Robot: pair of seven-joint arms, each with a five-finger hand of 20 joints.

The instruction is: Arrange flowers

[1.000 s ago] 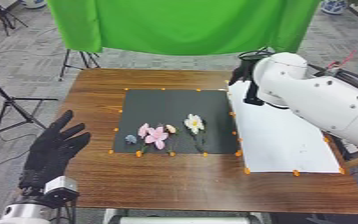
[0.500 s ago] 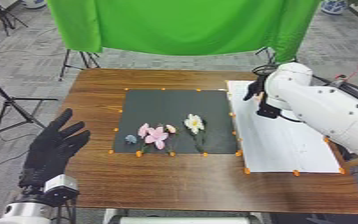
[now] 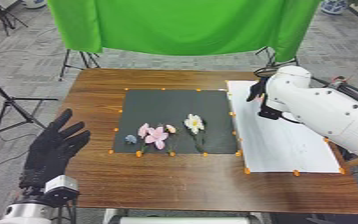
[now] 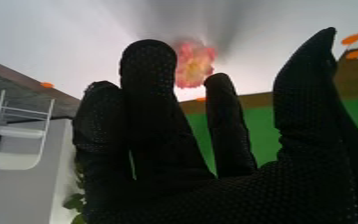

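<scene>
Nearer the robot's own side of the counter point(image 3: 184, 182) than a second ago, the right hand point(image 3: 257, 90) is over the white sheet point(image 3: 286, 145), toward its 11 o'clock corner; the flowers on the black mat lie as they did.

The counter is brown wood with visible grain, the black mat point(image 3: 171, 107) around its middle and the white sheet at 3 o'clock. Grey carpet point(image 3: 24, 50) covers the floor, green cloth point(image 3: 175, 25) hangs at 12 o'clock, and a thin black tripod point(image 3: 11, 102) stands at 9 o'clock.

On the mat, matte and squarish, one small ruffled blue-grey flower point(image 3: 131, 139) lies at 8 o'clock. At 7 o'clock are one broad-petalled pink bloom point(image 3: 158, 137), one smaller pink bloom point(image 3: 143, 130) and one peach bud point(image 3: 171, 129). One white flower point(image 3: 193, 123) with a yellow centre sits just off the mat's middle toward 3 o'clock, its thin dark-green stem running to 6 o'clock. At least a dozen orange markers dot the edges of mat and sheet.

In the right wrist view, one frilled pink-red flower point(image 4: 191, 65) shows by the fingertips against white. The right hand is open, its textured black fingers loosely extended and thumb apart; I cannot tell whether it touches that flower. At the counter's 9 o'clock side, the left hand point(image 3: 49, 150) is open, fingers spread.
</scene>
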